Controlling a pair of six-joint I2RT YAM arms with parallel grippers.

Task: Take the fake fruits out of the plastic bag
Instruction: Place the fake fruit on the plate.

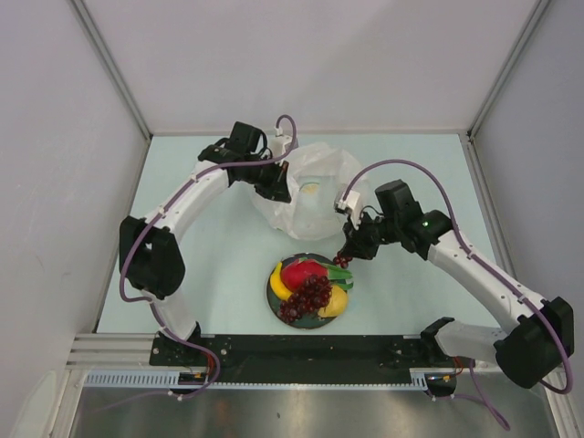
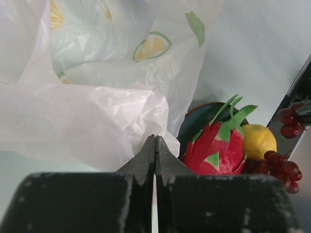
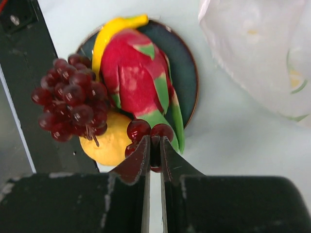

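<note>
Plastic bag lay at the table's 12 o'clock, with left gripper pinched closed on its 9 o'clock edge. Plate at the bag's 6 o'clock held dragon fruit, grape bunch, banana and lemon. Right gripper was clamped on small grape cluster at the plate's 1 o'clock rim.

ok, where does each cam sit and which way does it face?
Top external: fixed above and behind the bases, facing down at the table; both arms show whole.
Left wrist: on the left arm, facing along the left gripper, shut on the thin translucent white plastic bag, toward the round dark blue-grey plate.
Right wrist: on the right arm, facing down past the right gripper, shut on a small dark red grape cluster, onto the plate.
Shared: both wrist views show the red-pink dragon fruit and yellow lemon.
</note>
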